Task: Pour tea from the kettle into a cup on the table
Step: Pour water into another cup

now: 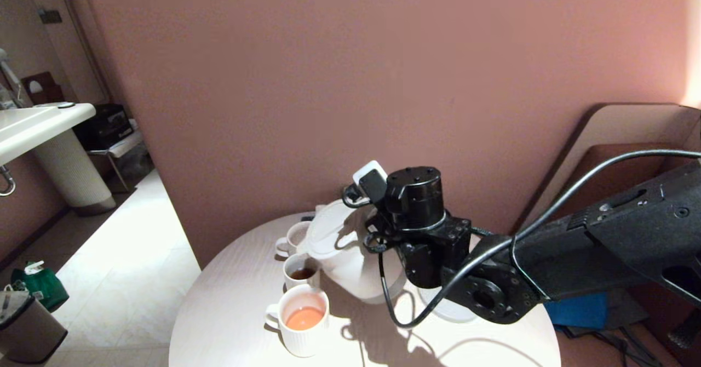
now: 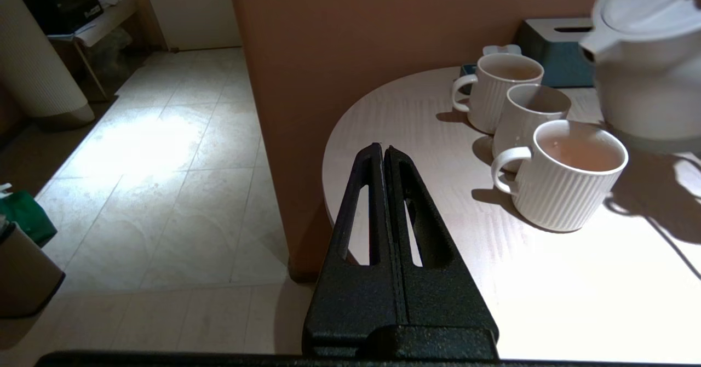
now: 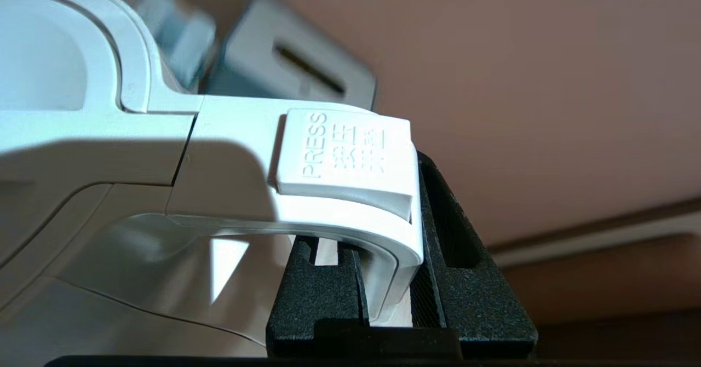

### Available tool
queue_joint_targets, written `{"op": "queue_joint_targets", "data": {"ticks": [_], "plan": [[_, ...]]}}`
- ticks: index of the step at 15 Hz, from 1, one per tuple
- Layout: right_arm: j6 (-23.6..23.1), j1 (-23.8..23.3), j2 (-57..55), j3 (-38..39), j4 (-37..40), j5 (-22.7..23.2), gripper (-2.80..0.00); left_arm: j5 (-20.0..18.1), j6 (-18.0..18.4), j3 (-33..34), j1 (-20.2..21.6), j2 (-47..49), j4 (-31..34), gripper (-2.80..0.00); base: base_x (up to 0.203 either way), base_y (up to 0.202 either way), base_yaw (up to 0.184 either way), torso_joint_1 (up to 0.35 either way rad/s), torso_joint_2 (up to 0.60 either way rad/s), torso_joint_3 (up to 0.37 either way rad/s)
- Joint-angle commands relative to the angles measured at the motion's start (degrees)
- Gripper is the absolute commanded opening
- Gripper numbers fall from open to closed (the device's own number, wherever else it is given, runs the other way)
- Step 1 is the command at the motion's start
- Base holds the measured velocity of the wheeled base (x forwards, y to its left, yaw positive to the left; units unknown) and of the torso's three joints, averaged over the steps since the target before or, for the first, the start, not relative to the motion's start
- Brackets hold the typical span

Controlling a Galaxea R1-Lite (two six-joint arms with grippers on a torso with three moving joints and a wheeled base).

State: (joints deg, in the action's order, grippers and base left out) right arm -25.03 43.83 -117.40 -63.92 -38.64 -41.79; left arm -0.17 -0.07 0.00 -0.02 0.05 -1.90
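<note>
We clamp right gripper (image 3: 383, 279) on kettle (image 1: 342, 252) handle, spout tilted over middle cup (image 1: 300, 273); left gripper (image 2: 383, 161) closed, idle.

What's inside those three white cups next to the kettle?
The nearest cup holds orange-red tea; the middle cup has a little dark brown tea. The kettle partly covers the farthest cup, contents unclear.

Right arm (image 1: 597, 246): matte black angular links, cylindrical wrist motor (image 1: 414, 194) with top screws, looped black cables (image 1: 454, 285), slotted textured black fingers (image 3: 438, 279).
</note>
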Motion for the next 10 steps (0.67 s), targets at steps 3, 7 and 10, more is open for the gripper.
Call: {"op": "queue_joint_targets", "data": {"ticks": [3, 7, 10], "plan": [[1.19, 0.07, 4.23, 5.94, -0.99, -0.2, -2.8, -0.01, -0.01, 0.0, 0.02, 0.04, -0.03, -2.8, 0.0, 0.0, 0.0, 0.0, 0.0, 0.0], [1.13, 0.26, 6.51, 11.12, -2.64, -0.13, -2.8, -0.01, -0.01, 0.0, 0.02, 0.04, -0.03, -2.8, 0.0, 0.0, 0.0, 0.0, 0.0, 0.0], [-1.13, 1.95, 7.1, 11.19, -2.49, -0.22, -2.8, -0.01, -0.01, 0.0, 0.02, 0.04, -0.03, -2.8, 0.0, 0.0, 0.0, 0.0, 0.0, 0.0]]}}
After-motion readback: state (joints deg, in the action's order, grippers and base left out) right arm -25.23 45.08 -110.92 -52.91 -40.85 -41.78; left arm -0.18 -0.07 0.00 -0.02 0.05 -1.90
